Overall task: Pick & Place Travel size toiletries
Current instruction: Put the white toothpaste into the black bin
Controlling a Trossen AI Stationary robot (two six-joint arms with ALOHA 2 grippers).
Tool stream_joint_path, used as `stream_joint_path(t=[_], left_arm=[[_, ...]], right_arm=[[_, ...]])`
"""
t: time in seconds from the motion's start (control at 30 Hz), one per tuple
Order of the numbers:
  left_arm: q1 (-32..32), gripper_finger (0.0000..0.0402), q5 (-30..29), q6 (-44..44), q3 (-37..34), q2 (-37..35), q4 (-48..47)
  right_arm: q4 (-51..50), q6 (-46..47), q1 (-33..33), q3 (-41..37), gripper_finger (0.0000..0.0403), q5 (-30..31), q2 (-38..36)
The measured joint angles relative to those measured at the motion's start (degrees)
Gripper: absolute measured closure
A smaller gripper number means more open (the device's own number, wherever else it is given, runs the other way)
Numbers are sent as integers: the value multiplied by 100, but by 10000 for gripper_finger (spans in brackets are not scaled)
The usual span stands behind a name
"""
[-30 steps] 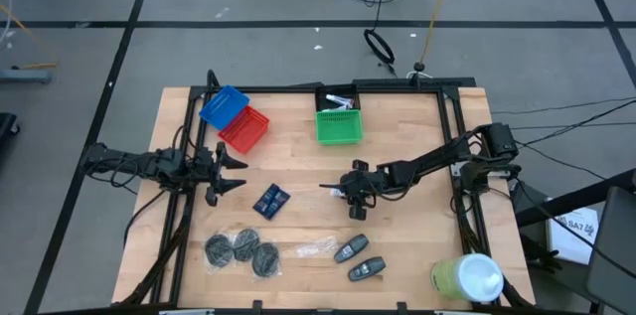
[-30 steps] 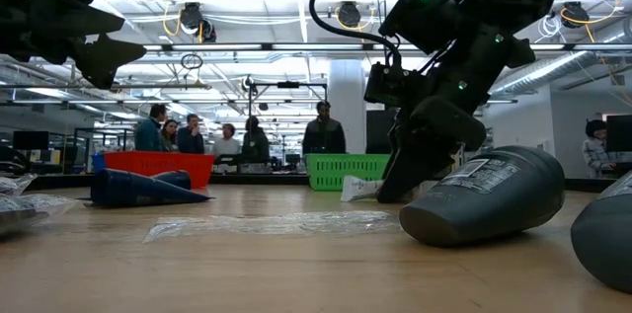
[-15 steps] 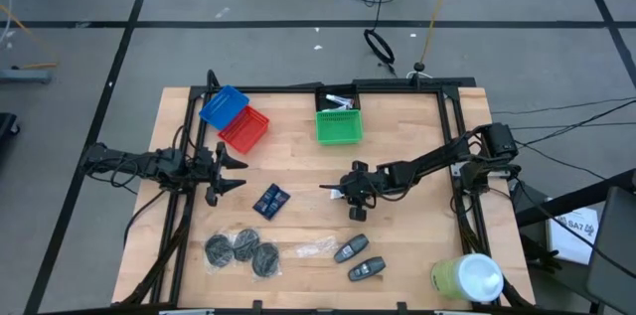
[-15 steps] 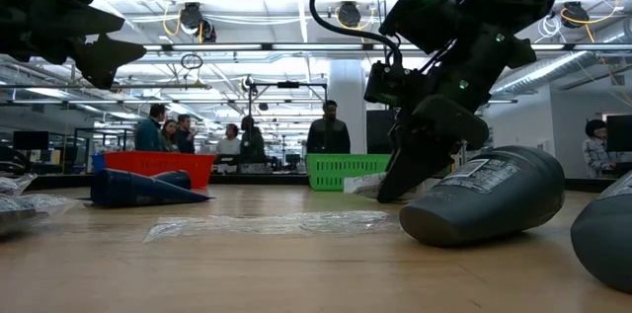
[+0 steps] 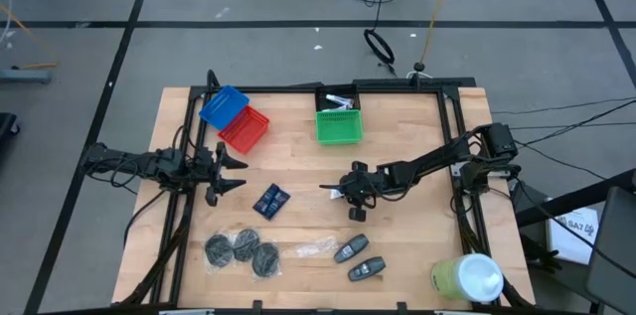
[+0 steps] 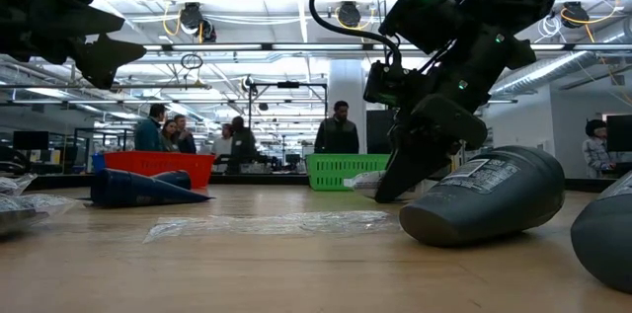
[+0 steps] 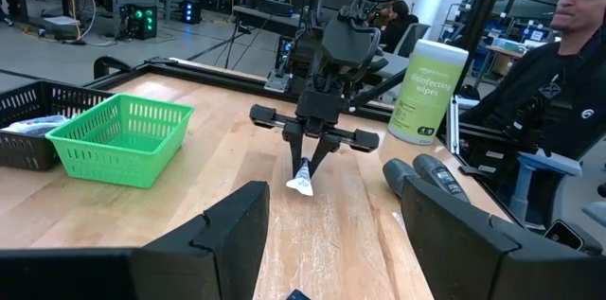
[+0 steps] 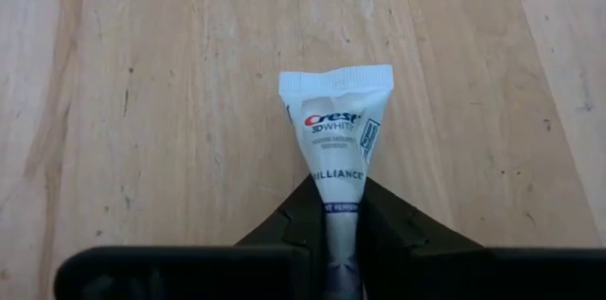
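My right gripper point(image 5: 338, 189) stands over the middle of the table, shut on a small white toothpaste tube point(image 8: 336, 139). The left wrist view also shows this tube point(image 7: 301, 181) in the fingers. My left gripper point(image 5: 237, 172) waits open at the table's left side. Dark blue packets point(image 5: 270, 200) lie flat left of the tube. Three dark round discs point(image 5: 238, 248) and two dark oval pieces point(image 5: 358, 260) lie along the near edge. More white tubes point(image 5: 338, 102) lie in a black basket at the far edge. My right gripper pinches the tube's narrow end point(image 8: 339, 207) between its two fingers point(image 8: 301, 217), coming from above and slanting toward the table's left. The tube sticks out sideways from them with its flat crimped end point(image 8: 335, 79) raised a little.
A green basket point(image 5: 338, 126) stands in front of the black one; blue point(image 5: 224, 105) and red point(image 5: 244, 130) baskets sit far left. A yellow-green wipes cylinder point(image 5: 467, 277) stands near right. A clear wrapper scrap point(image 5: 313, 248) lies by the oval pieces. People stand beyond the table.
In the low view the tube's white free end has come up a little from the table under my right gripper. The arms themselves have barely moved.
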Motion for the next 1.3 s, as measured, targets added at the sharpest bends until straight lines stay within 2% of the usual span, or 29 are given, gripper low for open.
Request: stream_joint_path(t=[0.43,0.57,0.93,1.2,1.3], left_arm=[[0,165,0,0,0,2,0],[0,165,-2,0,0,0,0],[1,165,0,0,0,0,1],[0,165,0,0,0,2,0],[0,165,0,0,0,2,-2]], right_arm=[[0,-76,0,0,367,5,-1],[-123,-148,-6,-19,367,53,-212],[-417,-195,-11,-14,367,30,-1451],[-980,-379,-7,-16,367,32,-2374],[-924,-427,-7,-202,367,31,-2712]])
